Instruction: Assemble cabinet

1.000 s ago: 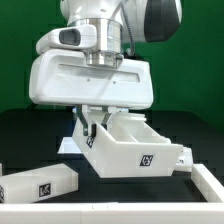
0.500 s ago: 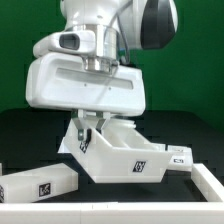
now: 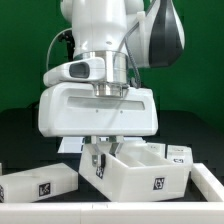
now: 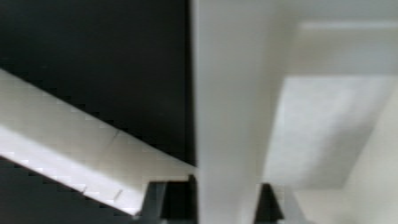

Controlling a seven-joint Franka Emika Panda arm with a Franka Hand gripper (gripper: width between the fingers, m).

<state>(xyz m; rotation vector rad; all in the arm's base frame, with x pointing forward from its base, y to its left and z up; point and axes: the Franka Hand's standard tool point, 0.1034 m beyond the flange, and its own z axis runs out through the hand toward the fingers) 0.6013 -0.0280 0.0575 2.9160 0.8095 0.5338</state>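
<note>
Exterior view, lower centre: the gripper [image 3: 103, 152] is clamped on the left wall of the open tray-like cabinet piece [image 3: 140, 172], which sits lower right over the dark counter [image 3: 30, 140]. A tagged cabinet block [image 3: 40, 186] lies lower left. The wrist view shows the dark fingers [image 4: 169, 197] close against both sides of that wall.
</note>
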